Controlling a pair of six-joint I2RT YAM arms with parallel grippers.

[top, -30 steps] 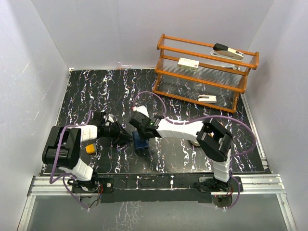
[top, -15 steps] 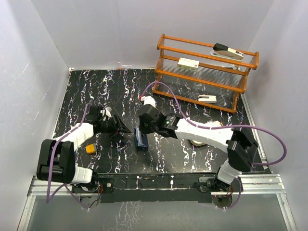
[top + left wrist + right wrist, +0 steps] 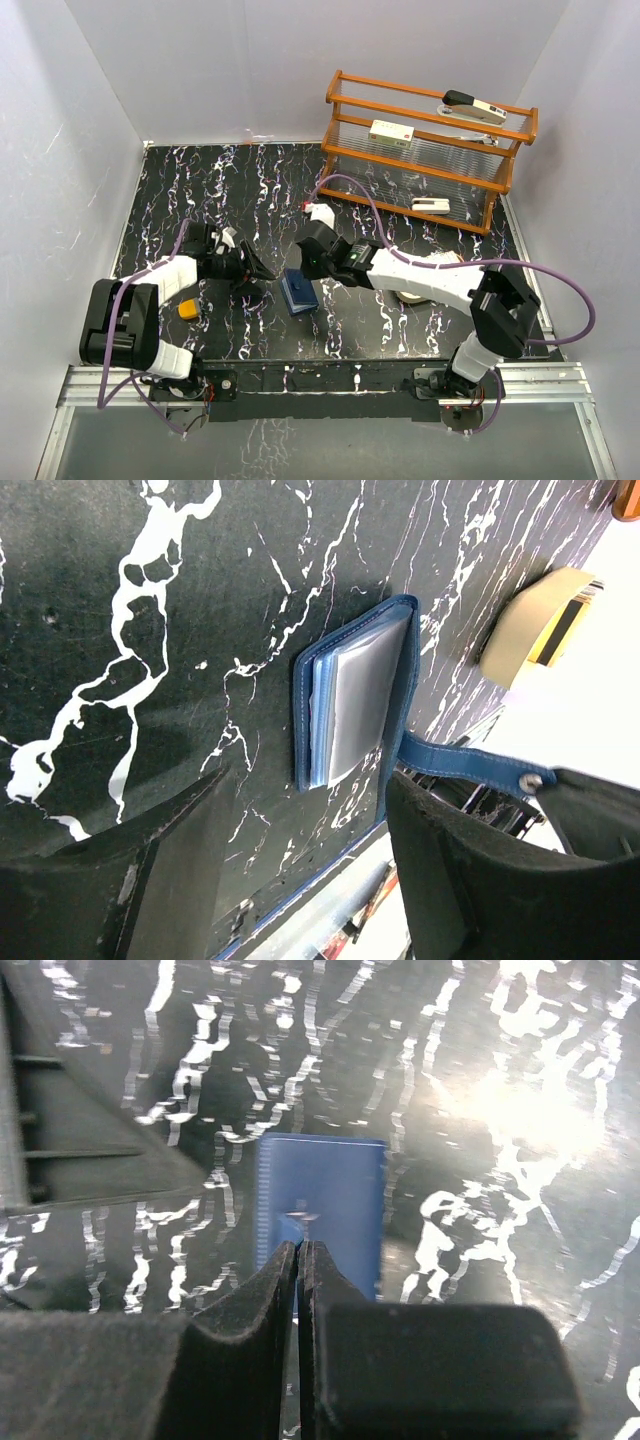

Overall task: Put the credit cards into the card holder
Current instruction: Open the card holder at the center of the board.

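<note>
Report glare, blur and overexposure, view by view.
Right wrist: bright glare washes the table upper right, its own fingers soft. Left wrist: right edge blown out white, card holder sharp. Top external: evenly lit, sharp throughout.

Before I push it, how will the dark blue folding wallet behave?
The dark blue folding wallet will probably flex, not stay stiff: its thin cover gapes over loose clear sleeves. Its long snap tab is held in the right gripper, so it may flop or snag only once let go. It lies flat, so rolling seems unlikely.

Bright even light; strong glare on table (image 3: pixel 530 1110).
</note>
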